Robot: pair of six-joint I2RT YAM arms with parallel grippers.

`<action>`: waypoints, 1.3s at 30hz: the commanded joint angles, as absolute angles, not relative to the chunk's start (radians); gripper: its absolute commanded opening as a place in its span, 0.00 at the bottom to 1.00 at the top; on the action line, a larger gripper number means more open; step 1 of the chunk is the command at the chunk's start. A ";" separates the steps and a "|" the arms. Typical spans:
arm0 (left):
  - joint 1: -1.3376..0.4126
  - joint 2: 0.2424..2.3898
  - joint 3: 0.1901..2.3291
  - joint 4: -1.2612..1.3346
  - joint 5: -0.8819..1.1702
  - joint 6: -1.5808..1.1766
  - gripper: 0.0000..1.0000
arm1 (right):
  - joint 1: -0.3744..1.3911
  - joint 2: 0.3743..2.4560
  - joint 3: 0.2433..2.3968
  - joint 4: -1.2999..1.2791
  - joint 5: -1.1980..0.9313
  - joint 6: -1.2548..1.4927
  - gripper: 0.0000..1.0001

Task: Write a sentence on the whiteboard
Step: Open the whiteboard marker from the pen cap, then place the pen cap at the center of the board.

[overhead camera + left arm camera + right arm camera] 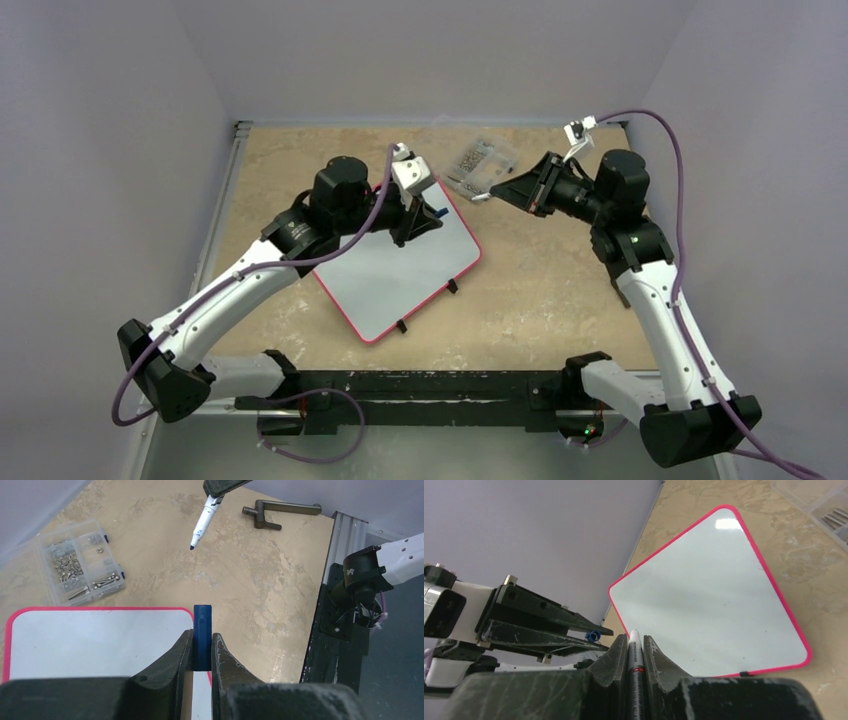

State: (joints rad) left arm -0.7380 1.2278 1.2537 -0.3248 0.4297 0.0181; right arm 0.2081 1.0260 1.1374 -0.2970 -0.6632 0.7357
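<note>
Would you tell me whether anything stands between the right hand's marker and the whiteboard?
Nothing visible does; the whiteboard is bare, and the left hand, holding the blue cap, is at its far corner.

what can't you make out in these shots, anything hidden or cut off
Top view: the left arm covers the far corner of the square white red-rimmed whiteboard.
Left wrist view: the left gripper hides the lower end of the blue plastic cap.
Right wrist view: print on the white marker pen is too small to read.
Same view: the clear plastic screw box is cut off at the edge.
</note>
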 commanded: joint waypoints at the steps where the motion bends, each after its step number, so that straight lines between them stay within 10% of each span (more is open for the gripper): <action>1: -0.749 1.241 1.250 -0.286 0.426 -0.047 0.00 | 0.204 0.975 1.205 -0.345 -0.476 0.663 0.00; 9: -0.911 1.461 1.237 -0.142 0.289 -0.260 0.00 | 0.204 0.856 1.139 -0.320 -0.102 0.617 0.00; 39: -1.025 2.038 1.424 0.061 0.132 -0.578 0.10 | 0.204 0.710 1.061 -0.264 0.037 0.621 0.00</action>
State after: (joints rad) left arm -1.0214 2.0144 1.3968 -0.0082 0.1329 -0.5396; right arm 0.2062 0.7162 1.0428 -0.2752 -0.0273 0.6346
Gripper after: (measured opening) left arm 0.109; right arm 0.092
